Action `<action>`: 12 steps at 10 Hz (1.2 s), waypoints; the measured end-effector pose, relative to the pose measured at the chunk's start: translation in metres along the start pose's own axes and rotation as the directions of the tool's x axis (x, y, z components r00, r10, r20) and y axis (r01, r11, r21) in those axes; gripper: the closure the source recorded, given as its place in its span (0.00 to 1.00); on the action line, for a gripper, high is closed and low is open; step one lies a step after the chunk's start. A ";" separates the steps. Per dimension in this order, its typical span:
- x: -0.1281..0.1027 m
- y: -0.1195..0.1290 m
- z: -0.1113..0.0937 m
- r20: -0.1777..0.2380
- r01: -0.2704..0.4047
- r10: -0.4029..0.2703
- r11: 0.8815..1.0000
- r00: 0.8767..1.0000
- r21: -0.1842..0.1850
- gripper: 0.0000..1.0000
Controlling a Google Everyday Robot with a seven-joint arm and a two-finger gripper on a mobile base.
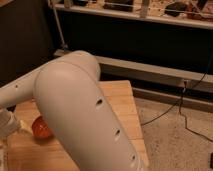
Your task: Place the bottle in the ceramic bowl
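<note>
Closest to the lens: the white arm [92, 125], bulky, blocking most of the wooden table [120, 100] (only a bare strip shows on its right side). Past it, low at the frame's left edge, the gripper [11, 124] hangs over the table's left part, just beside the ceramic bowl [42, 129]. It is part open and holds nothing. Bowl: glossy orange-red, round, sitting on the table, its right part hidden behind the arm. No bottle shows in the part that is visible. The bottle can't be made out anywhere; it could be behind the arm. Progress, my read: placement not confirmed, but the gripper has nothing to lower or let go. Farther back: speckled floor [175, 142] with a black cable [181, 100], then a dark shelf unit [140, 37].
</note>
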 end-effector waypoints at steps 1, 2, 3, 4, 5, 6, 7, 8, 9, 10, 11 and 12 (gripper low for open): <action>0.000 0.014 0.001 -0.005 0.013 -0.013 1.000 1.000 -0.010 0.35; 0.001 0.025 0.001 -0.007 0.024 -0.024 1.000 1.000 -0.017 0.35; 0.002 0.042 0.002 -0.008 0.038 -0.038 0.999 0.999 -0.027 0.35; 0.003 0.055 0.003 -0.004 0.044 -0.044 0.998 0.999 -0.034 0.35; 0.005 0.070 0.004 0.006 0.047 -0.047 0.998 0.999 -0.040 0.35; 0.008 0.086 0.006 0.020 0.038 -0.037 0.998 0.999 -0.044 0.35; 0.010 0.094 0.008 0.028 0.027 -0.025 0.999 0.999 -0.045 0.35; 0.012 0.100 0.010 0.036 0.013 -0.011 0.999 0.999 -0.045 0.35; 0.013 0.105 0.013 0.043 0.003 -0.001 0.999 0.999 -0.043 0.35; 0.015 0.110 0.018 0.048 -0.009 0.011 0.999 0.999 -0.040 0.35; 0.017 0.114 0.023 0.050 -0.016 0.017 0.999 0.999 -0.037 0.35; 0.018 0.117 0.027 0.051 -0.017 0.019 0.999 0.999 -0.034 0.35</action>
